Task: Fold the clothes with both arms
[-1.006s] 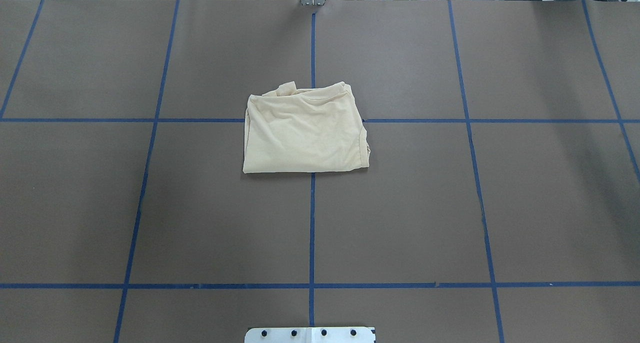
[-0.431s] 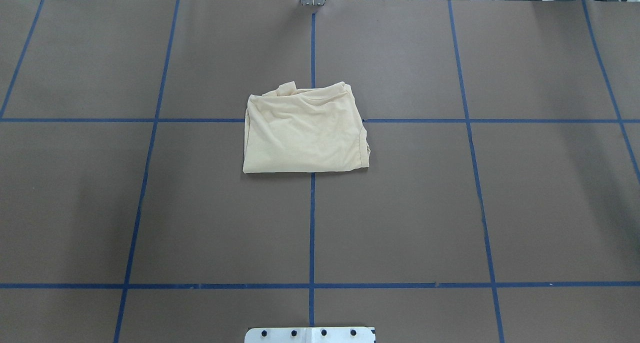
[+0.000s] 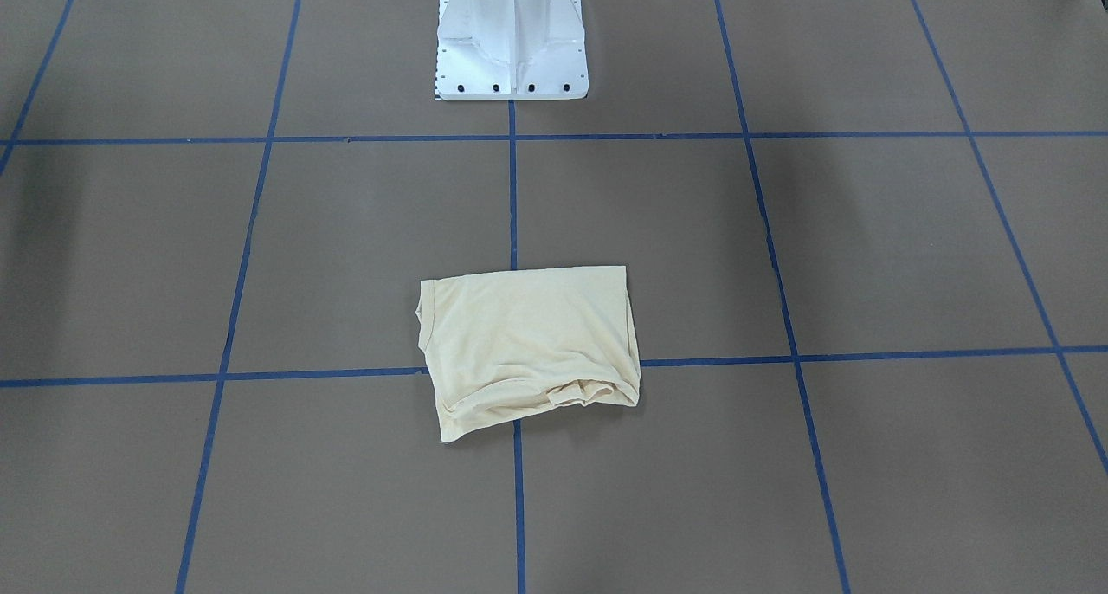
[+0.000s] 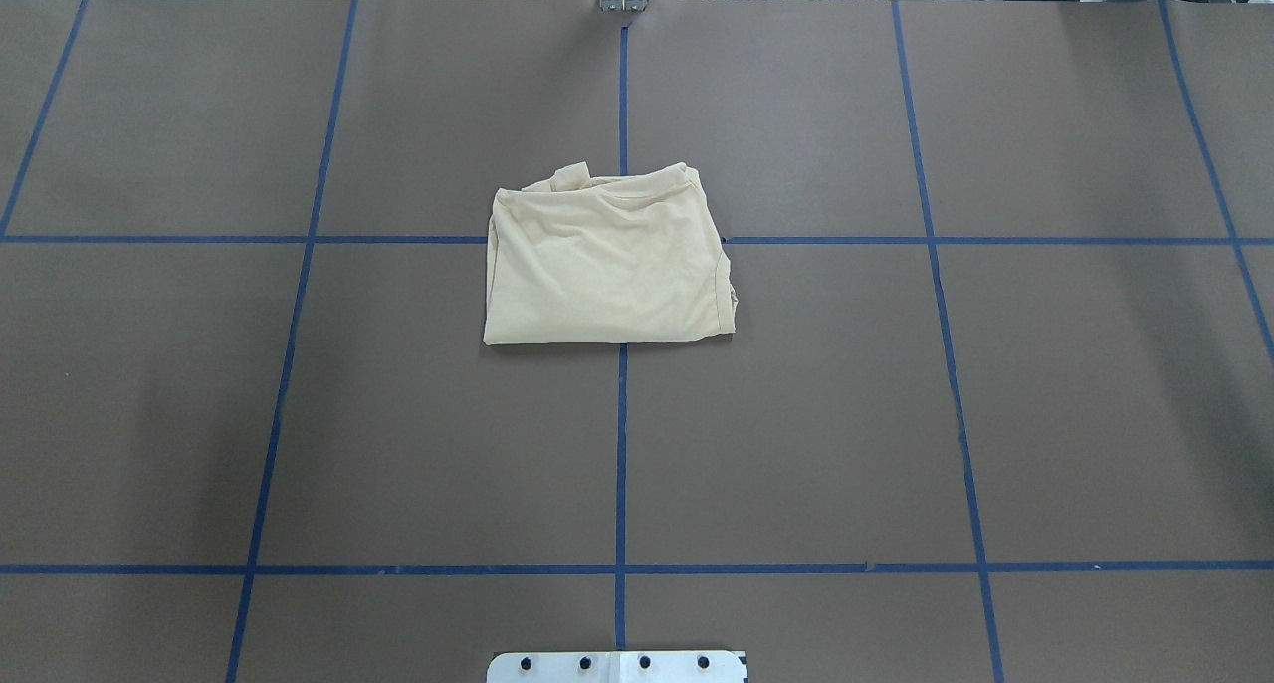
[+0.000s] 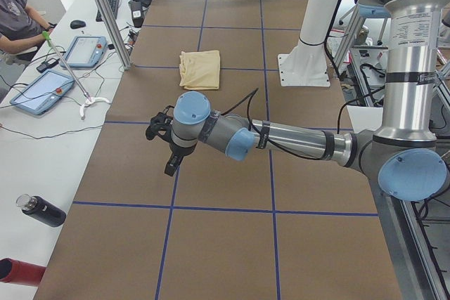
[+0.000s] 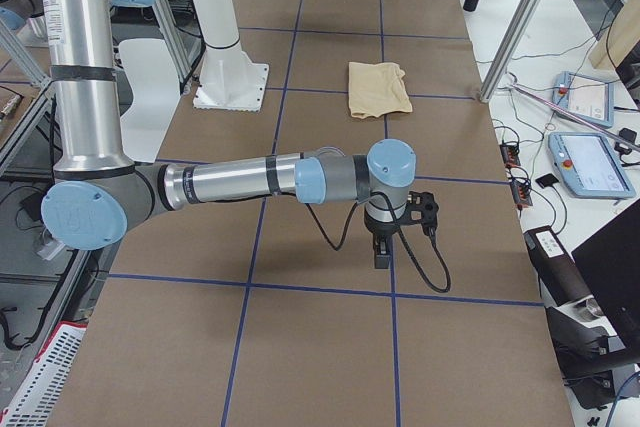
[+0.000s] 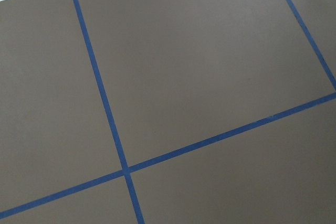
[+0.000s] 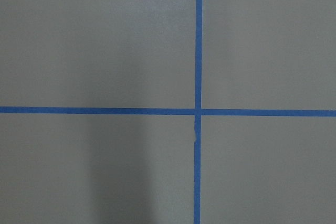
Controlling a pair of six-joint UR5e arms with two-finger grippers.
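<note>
The cream-yellow T-shirt [image 4: 607, 260] lies folded into a small rectangle at the table's middle, print hidden. It also shows in the front-facing view [image 3: 528, 343], the left view [image 5: 200, 68] and the right view [image 6: 378, 87]. Neither arm shows in the overhead or front-facing views. The left arm's gripper [image 5: 169, 154] hangs over bare table far from the shirt, in the left view only. The right arm's gripper [image 6: 383, 247] does the same in the right view. I cannot tell whether either is open or shut. Both wrist views show only brown table and blue tape, save for a white and black strip past the table's edge in the left one.
The white pedestal base [image 3: 511, 40] stands at the robot's edge of the table. Blue tape lines [image 4: 621, 444] grid the brown table cover. A seated operator [image 5: 14, 19], tablets [image 5: 41, 91] and a black bottle [image 5: 42, 210] are on the side bench.
</note>
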